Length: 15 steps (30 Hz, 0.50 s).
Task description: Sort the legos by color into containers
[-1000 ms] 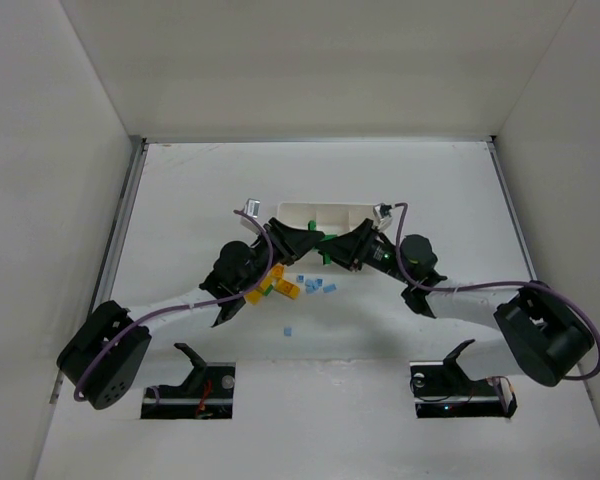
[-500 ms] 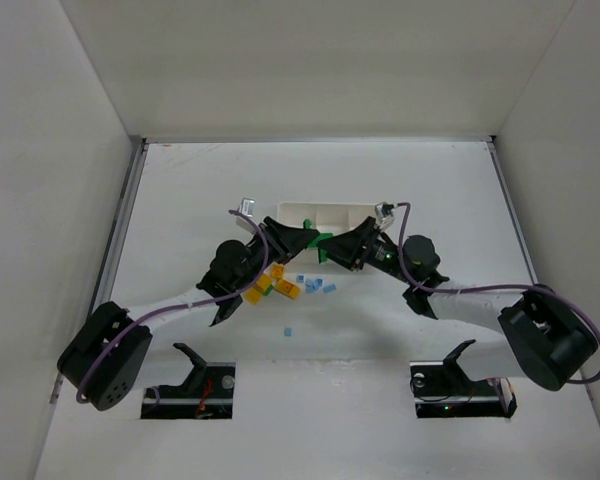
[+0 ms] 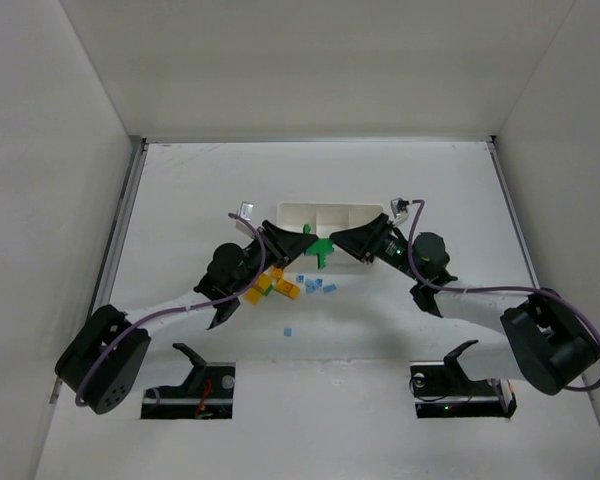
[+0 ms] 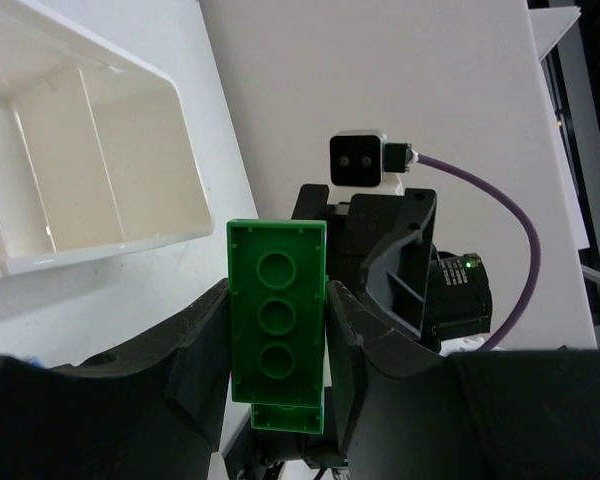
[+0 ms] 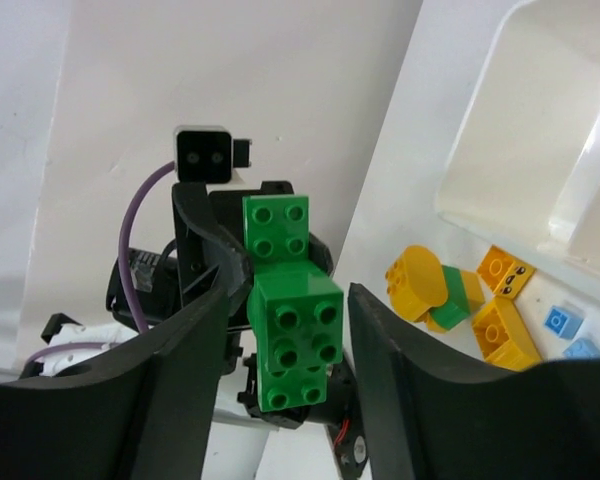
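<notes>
My left gripper (image 3: 308, 240) is shut on a stack of bright green bricks (image 3: 322, 247), held just in front of the white three-compartment tray (image 3: 330, 210). The left wrist view shows the green brick's hollow underside (image 4: 277, 320) clamped between my fingers, with the tray's rim (image 4: 130, 240) at upper left. My right gripper (image 3: 340, 240) faces it from the right. In the right wrist view (image 5: 288, 300) its jaws stand open, with gaps on both sides of the green stack (image 5: 292, 320). Yellow-orange bricks (image 3: 275, 285) and tiny light blue bricks (image 3: 315, 286) lie on the table below the grippers.
One light blue brick (image 3: 288, 330) lies alone nearer the arm bases. In the right wrist view the yellow-orange pile (image 5: 480, 300) includes a green piece, beside the tray corner (image 5: 460, 210). White walls enclose the table on three sides.
My right gripper has drawn back from the green stack to the right. My left gripper keeps hold of the stack and has barely moved.
</notes>
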Motion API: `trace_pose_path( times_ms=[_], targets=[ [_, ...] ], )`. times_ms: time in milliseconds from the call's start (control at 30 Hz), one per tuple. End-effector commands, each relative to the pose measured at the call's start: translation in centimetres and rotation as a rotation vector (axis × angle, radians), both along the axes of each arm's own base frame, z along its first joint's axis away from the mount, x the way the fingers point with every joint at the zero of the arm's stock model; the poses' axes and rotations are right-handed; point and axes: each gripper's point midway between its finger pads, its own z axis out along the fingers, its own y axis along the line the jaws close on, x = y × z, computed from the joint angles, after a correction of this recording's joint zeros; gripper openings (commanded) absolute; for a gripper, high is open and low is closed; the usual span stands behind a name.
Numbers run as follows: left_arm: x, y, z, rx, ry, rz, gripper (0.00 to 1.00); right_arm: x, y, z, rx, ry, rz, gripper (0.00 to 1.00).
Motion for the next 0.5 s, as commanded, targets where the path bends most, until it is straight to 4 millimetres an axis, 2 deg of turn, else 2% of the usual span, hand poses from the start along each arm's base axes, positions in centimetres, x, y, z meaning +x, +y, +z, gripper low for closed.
trace_pose_path(
  times_ms=[0,467],
  targets=[
    [-1.1,-0.07,2.64,-0.074,-0.063,-0.039,0.17,-0.24,-0.36,2.0,0.026,-0.102,0.001,0.55],
    [-1.11,-0.31,3.35,-0.169,-0.029,-0.06,0.18,-0.59,0.41,1.44,0.022,-0.094,0.038,0.57]
  ],
)
